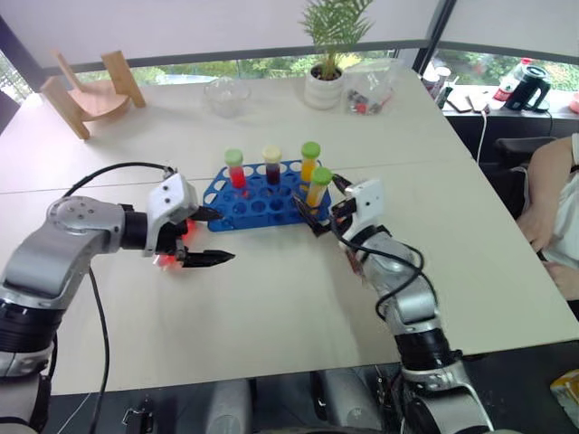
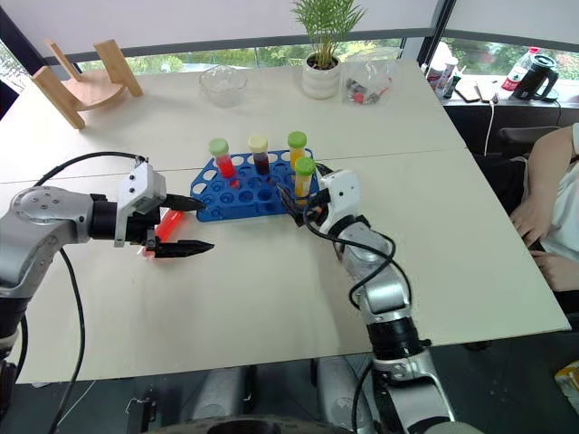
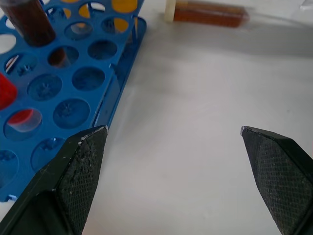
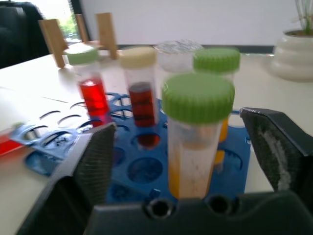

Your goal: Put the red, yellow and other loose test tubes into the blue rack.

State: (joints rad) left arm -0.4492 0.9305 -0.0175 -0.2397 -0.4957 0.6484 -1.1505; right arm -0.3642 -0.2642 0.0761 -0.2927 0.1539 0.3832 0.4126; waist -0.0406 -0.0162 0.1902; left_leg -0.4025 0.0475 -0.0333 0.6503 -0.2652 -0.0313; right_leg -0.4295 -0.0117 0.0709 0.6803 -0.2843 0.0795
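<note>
- The blue rack is bright moulded plastic, a flat rectangle pierced by rows of round holes, lying near the middle of the pale, matt worktop.
- Four clear, round-capped tubes stand upright in it: the red tube with a green cap, the dark brown tube with a cream cap, an orange tube with a green cap, and the yellow tube with a green cap at the rack's right end.
- The right tool has its black, textured fingers spread wide on either side of the yellow tube, clear of its wall and gripping nothing.
- The left tool hangs just off the rack's left end, its wedge-shaped, cross-hatched fingers fully apart and empty.
- In the left wrist view a capped tube of brown liquid lies on its side on the worktop beyond the rack's corner.
- The worktop is bare along its front edge; a wooden stand, a glass bowl and a potted plant sit along the far side.
</note>
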